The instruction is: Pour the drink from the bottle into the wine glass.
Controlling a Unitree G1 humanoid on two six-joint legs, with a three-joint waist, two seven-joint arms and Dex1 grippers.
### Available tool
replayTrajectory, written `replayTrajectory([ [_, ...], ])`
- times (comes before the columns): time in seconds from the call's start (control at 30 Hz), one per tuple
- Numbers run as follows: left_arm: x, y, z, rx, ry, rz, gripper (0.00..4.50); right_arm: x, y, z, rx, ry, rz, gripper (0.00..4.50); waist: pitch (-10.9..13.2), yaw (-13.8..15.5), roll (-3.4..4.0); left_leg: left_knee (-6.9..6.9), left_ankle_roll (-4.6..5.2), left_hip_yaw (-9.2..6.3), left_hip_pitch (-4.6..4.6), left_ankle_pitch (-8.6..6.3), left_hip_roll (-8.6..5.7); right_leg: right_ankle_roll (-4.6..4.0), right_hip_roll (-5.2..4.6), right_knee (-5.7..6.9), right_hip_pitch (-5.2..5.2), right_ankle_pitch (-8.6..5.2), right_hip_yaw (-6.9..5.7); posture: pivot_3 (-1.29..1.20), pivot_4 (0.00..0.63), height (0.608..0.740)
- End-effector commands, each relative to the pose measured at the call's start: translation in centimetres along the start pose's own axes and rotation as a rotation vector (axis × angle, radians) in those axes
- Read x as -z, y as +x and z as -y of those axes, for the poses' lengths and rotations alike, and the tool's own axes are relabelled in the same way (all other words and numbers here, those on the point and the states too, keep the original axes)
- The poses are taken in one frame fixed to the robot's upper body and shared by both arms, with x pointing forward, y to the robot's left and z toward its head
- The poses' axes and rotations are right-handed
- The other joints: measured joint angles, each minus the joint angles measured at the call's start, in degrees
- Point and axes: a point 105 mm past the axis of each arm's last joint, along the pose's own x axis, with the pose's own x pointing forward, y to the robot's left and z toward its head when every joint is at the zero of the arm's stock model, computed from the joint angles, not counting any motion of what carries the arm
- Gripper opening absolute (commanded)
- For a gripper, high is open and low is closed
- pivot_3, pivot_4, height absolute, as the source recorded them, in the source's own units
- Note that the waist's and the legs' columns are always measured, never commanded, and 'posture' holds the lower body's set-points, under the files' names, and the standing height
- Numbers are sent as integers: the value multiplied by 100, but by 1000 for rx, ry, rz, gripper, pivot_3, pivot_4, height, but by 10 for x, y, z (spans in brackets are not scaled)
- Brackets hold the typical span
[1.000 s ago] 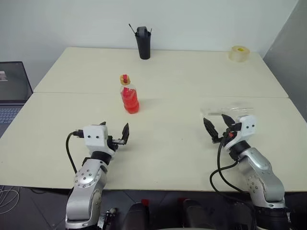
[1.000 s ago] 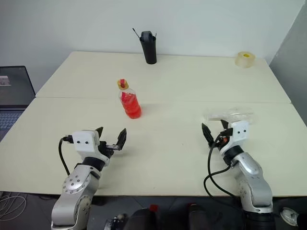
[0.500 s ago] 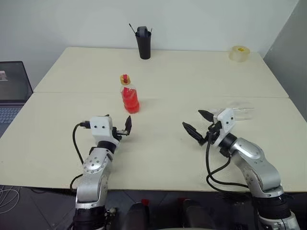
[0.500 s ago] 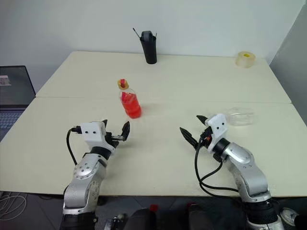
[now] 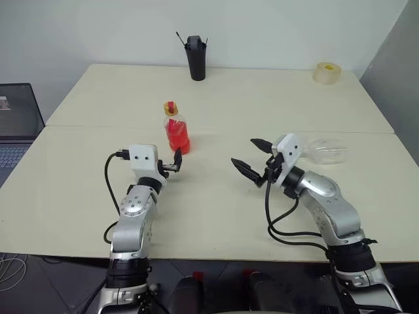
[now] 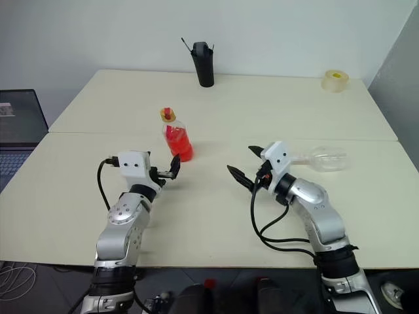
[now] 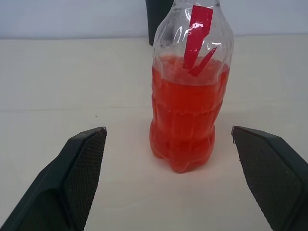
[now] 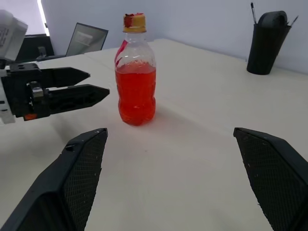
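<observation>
Spanning a white-walled room, pale table (image 5: 262, 104), laptop (image 5: 16, 121) alongside.

Bottle (image 5: 177, 134) left of wine glass (image 5: 325, 150)

1. The left arm reaches forward, low over the worktop (image 5: 78, 196), its forearm nearly straight.
2. The left hand (image 5: 169, 167) points level and forward, its two black fingers spread wide, holding nothing.
3. The right arm bends at the elbow, its forearm angled inward toward the middle.
4. The right hand (image 5: 254, 160) points level, forward and to the left, fingers wide apart and empty, well apart from the left hand.
</observation>
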Motion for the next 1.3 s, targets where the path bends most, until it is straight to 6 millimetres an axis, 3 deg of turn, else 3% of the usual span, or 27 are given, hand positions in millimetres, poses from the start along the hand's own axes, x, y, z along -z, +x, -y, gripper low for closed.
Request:
replayTrajectory([
  [0.03,-15,7,1,9,18,60,4466,-13,7,-5,-42,-21,52,4500,0,0,0,0,0,-1,0,0,0,0,0,0,0,0,-1,0,150,740],
  [0.63,-17,47,13,-8,45,82,4466,-8,10,-15,-80,-1,45,4500,0,3,0,1,-1,-1,-1,1,-1,0,-3,1,-2,0,-3,0,150,740],
  [1.2,-16,87,23,6,-3,100,4466,-8,3,-8,-23,-1,40,4500,1,6,-2,3,-6,-1,-6,4,-6,0,-3,-1,-5,0,-6,0,150,740],
  [1.3,-17,89,23,12,-6,111,3573,-9,2,-7,-14,-5,41,4500,1,6,-2,3,-8,-1,-6,5,-5,0,-2,0,-6,0,-6,0,150,740],
])
